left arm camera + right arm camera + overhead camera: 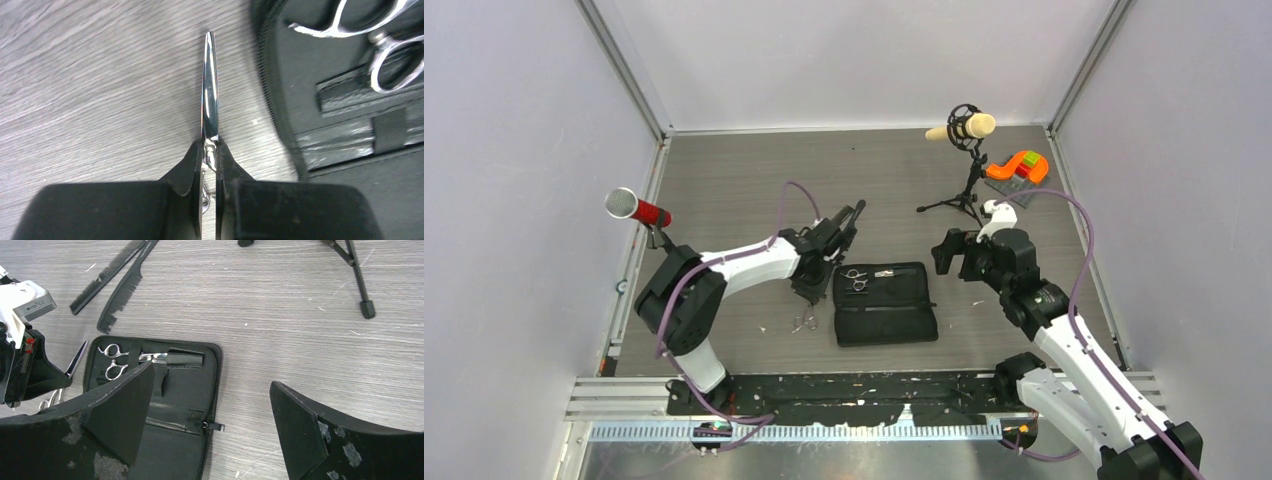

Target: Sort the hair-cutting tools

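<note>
My left gripper (210,150) is shut on a pair of silver scissors (210,85). Their blade sticks out edge-on past the fingertips, over the wood table just left of the open black case (350,115). From above, the left gripper (807,295) points down with the scissors' rings (804,320) below it. A second pair of scissors (112,362) lies inside the case (185,390). Two black combs (107,272) lie side by side on the table beyond the case. My right gripper (212,375) hangs open over the case's right edge, holding nothing.
A tripod microphone (969,130) stands at the back right, its legs (357,275) near the right arm. A red-and-silver microphone (636,208) stands at the left wall. An orange object (1019,165) lies in the far right corner. White walls enclose the table.
</note>
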`<control>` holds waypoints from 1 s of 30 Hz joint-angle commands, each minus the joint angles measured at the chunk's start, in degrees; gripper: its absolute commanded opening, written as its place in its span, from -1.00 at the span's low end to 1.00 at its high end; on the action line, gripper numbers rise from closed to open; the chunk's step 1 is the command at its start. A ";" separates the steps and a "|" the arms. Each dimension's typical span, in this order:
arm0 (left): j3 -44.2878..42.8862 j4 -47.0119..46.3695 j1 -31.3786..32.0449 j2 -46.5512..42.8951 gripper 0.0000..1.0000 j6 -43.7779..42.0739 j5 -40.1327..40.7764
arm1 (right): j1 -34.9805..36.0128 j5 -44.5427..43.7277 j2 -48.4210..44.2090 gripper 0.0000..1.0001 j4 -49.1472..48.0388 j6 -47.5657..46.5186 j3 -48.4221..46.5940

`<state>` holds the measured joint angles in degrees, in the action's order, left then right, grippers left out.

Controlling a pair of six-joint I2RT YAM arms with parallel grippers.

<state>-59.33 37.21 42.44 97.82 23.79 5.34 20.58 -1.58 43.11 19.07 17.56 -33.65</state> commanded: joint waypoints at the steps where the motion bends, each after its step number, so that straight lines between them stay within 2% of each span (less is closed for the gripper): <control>1: 4.37 0.24 -2.17 -4.82 -1.00 0.21 1.86 | 0.21 5.65 0.44 0.91 -5.18 0.69 1.90; 7: 5.87 -0.20 -3.91 -11.02 -1.00 2.65 -0.08 | 3.42 9.55 2.61 0.91 -11.74 3.89 3.70; 14: 7.52 -1.93 -6.47 -20.22 -1.00 8.71 -3.01 | 15.02 7.24 7.67 0.99 -18.18 6.94 2.84; 22: 9.79 -8.87 -6.64 -29.60 -1.00 23.48 -4.90 | 25.67 7.37 15.90 0.90 -30.97 9.92 2.03; 30: 13.29 -19.17 -6.61 -33.77 -1.00 36.09 -9.63 | 31.20 8.38 20.95 0.86 -34.25 8.56 -0.99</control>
<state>-46.83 26.79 35.99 65.93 51.72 -1.58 49.82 6.31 62.98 -8.71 26.33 -31.40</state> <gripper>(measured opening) 0.090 0.939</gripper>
